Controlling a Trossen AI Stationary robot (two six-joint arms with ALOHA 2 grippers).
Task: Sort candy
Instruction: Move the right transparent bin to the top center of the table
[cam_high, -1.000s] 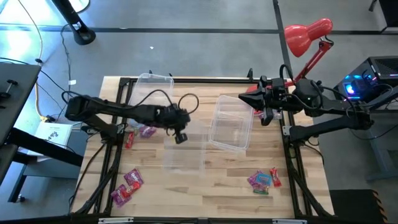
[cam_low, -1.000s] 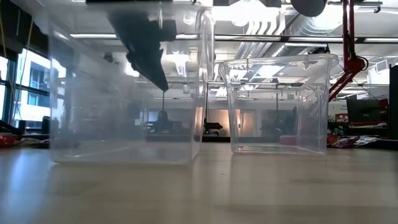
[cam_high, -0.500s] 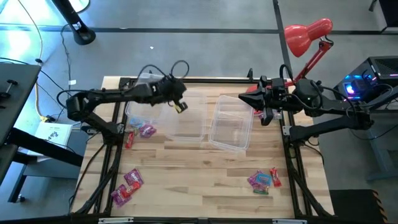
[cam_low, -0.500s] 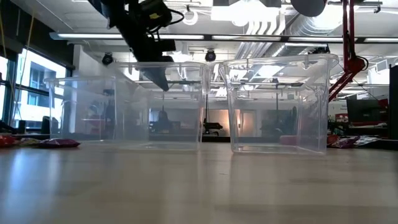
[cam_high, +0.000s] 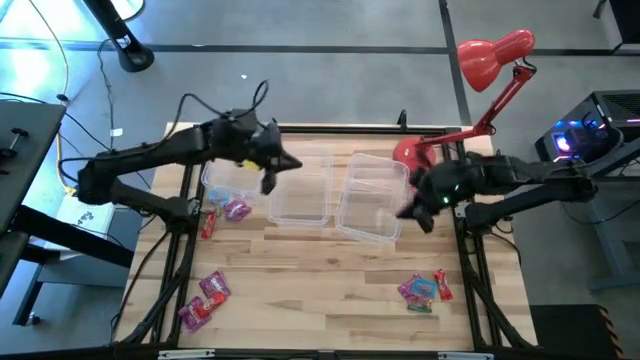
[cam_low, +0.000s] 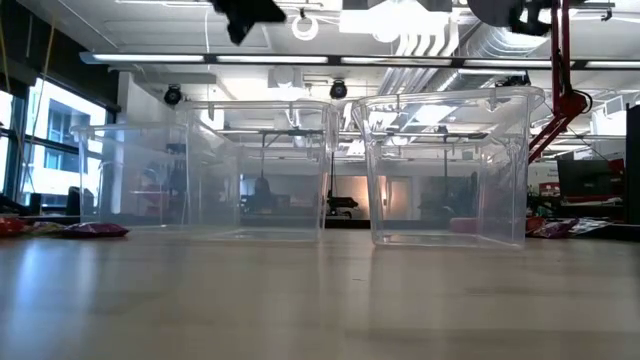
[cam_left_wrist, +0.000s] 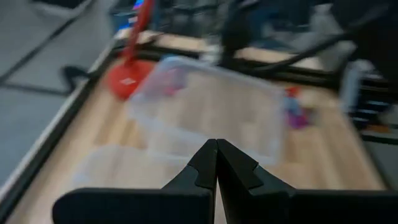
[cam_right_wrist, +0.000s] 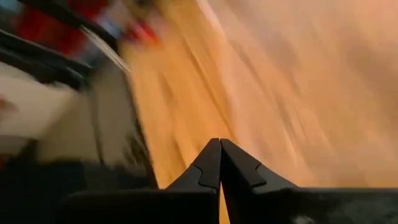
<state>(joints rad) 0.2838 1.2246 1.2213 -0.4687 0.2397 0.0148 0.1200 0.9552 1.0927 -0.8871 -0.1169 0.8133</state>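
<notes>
Fingers together and empty on both: left gripper above the bins, right gripper beside them; candy all lies on tabletop; bins look empty; sorting not begun.

Two clear bins stand side by side mid-table, a narrow gap between them. The near plank surface lies open (candy clusters only toward its corners) — black frame rails edge both sides.

Right arm now over table.
</notes>
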